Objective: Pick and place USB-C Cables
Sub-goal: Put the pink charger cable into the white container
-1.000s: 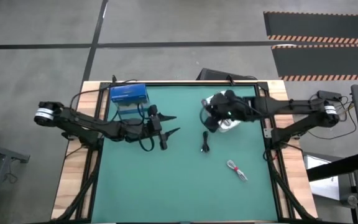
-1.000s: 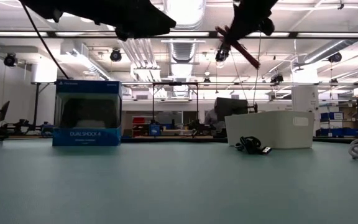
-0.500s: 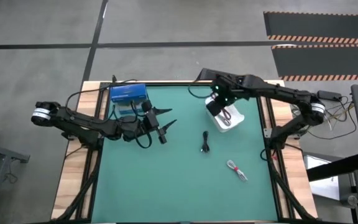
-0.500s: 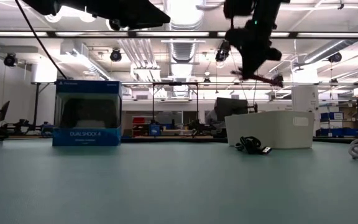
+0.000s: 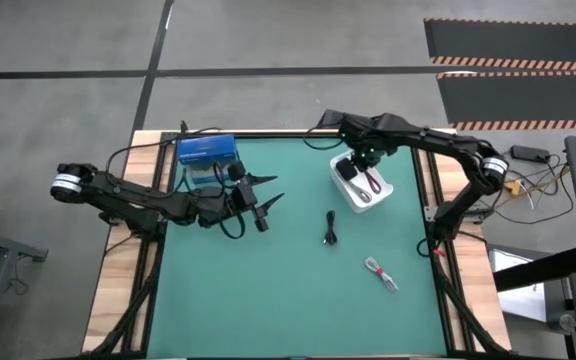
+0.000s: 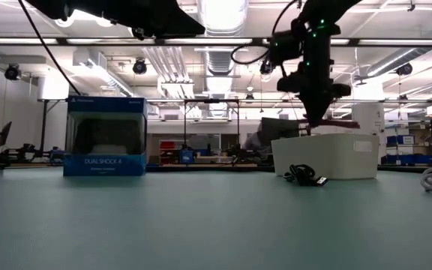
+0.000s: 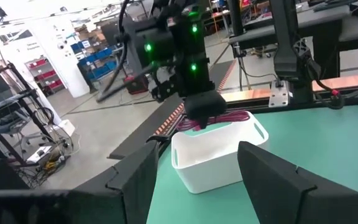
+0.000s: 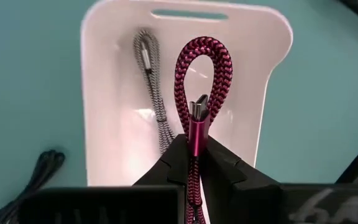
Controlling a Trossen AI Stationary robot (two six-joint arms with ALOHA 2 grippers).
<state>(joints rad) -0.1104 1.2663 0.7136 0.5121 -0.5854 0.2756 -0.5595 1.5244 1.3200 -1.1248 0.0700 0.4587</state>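
Observation:
My right gripper [image 5: 361,165] is shut on the red braided cable [image 8: 201,81] over the white bin [image 5: 361,188], near the table's far right. The silver-grey cable [image 8: 154,93] lies on the bin's floor. The black cable [image 5: 330,228] lies on the green mat near the bin. The white-and-red cable [image 5: 380,272] lies on the mat nearer the front. My left gripper [image 5: 276,190] is open and empty, held above the mat near the blue box [image 5: 206,152]. My right gripper pinches the red cable bundle between its two fingers, a little behind its metal plug [image 8: 195,134]. The looped end [image 8: 202,53] sticks out past the fingertips. The fingers come from above, pointing down at the bin. The cable [image 6: 336,125] hangs clear, just above the bin's rim.
The blue box stands at the far left of the mat [image 6: 105,136]. The white bin [image 6: 328,155] stands on the mat with the black cable [image 6: 302,175] in front of it. Open mat lies in the middle and toward the near edge.
My right gripper has come down over the white bin, carrying the red cable from high above the table to just above the bin's rim. The arm has swung round toward the far edge. The cable has tipped from slanting to about level.

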